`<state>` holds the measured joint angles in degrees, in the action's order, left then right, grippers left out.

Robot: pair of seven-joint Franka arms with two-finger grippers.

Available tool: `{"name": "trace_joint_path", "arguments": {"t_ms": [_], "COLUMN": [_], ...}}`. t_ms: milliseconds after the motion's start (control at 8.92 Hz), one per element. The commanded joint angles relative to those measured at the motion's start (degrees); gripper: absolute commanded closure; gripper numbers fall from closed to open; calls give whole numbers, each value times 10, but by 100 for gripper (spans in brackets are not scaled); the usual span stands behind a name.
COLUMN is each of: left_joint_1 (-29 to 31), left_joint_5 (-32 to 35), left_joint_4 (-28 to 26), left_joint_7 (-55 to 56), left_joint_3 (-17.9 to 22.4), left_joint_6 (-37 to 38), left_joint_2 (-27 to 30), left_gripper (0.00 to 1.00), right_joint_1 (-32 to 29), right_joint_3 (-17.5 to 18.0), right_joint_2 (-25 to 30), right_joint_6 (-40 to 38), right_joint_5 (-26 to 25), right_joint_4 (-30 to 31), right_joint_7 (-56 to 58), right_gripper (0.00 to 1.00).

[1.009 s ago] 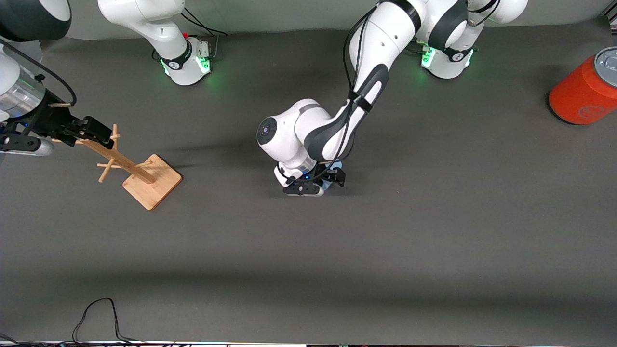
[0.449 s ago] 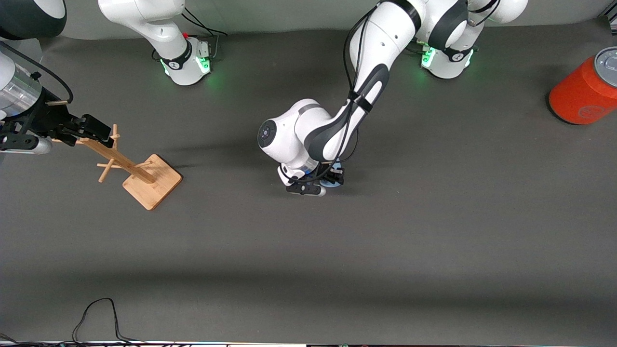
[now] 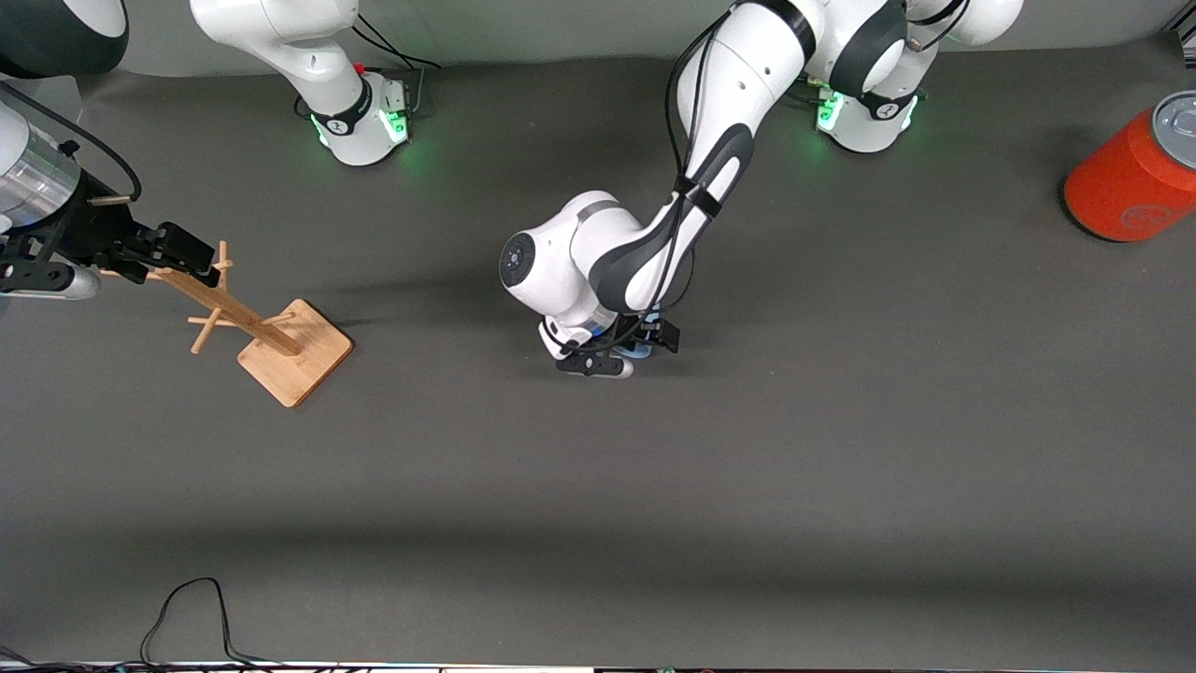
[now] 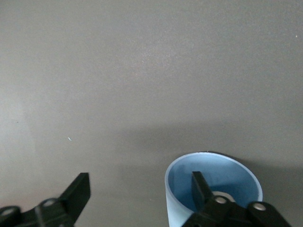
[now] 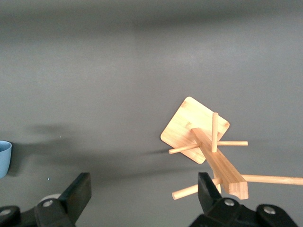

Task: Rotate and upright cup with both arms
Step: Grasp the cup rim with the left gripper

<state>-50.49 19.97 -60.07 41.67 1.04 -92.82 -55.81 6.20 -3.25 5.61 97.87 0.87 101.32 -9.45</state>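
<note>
The pale-blue cup (image 4: 214,188) stands mouth up on the grey table near its middle. In the front view only a sliver of the cup (image 3: 639,352) shows under the left hand. My left gripper (image 4: 139,196) is open and low over it. One finger (image 4: 199,188) reaches inside the cup's mouth and the other stands well clear outside, so only the cup's wall lies between them. My left gripper (image 3: 649,341) comes down from the bent left arm. My right gripper (image 5: 144,194) is open with nothing held and hangs beside the top of a wooden peg rack. It also shows as the right gripper (image 3: 187,250) at the right arm's end.
A wooden peg rack (image 3: 252,313) on a square base (image 3: 294,352) stands toward the right arm's end. A large orange-red can (image 3: 1135,178) with a grey lid sits near the left arm's base. A black cable (image 3: 187,608) lies at the table's edge nearest the front camera.
The left gripper's fingers opened a little wider over the cup, which stands on the table. The right gripper shifted slightly and then stayed put.
</note>
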Motion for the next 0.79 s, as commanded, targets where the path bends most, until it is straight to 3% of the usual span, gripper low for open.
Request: {"name": "trace_joint_path", "arguments": {"t_ms": [0, 112, 673], "left_joint_1": [-12, -11, 1], "left_joint_5": [-5, -5, -29], "left_joint_4": [-8, -8, 25], "left_joint_7": [2, 1, -17], "left_joint_3": [4, 4, 0], "left_joint_6": [12, 12, 47], "left_joint_2": [-1, -1, 16], "left_gripper": [72, 100, 100], "right_joint_1": [-7, -7, -8], "right_joint_3": [3, 3, -2], "right_joint_2": [4, 2, -9], "right_joint_6": [4, 6, -6], "right_joint_5": [4, 4, 5], "right_joint_4": [3, 1, -8], "right_joint_7": [8, 8, 41], "right_gripper": [0, 0, 0]}}
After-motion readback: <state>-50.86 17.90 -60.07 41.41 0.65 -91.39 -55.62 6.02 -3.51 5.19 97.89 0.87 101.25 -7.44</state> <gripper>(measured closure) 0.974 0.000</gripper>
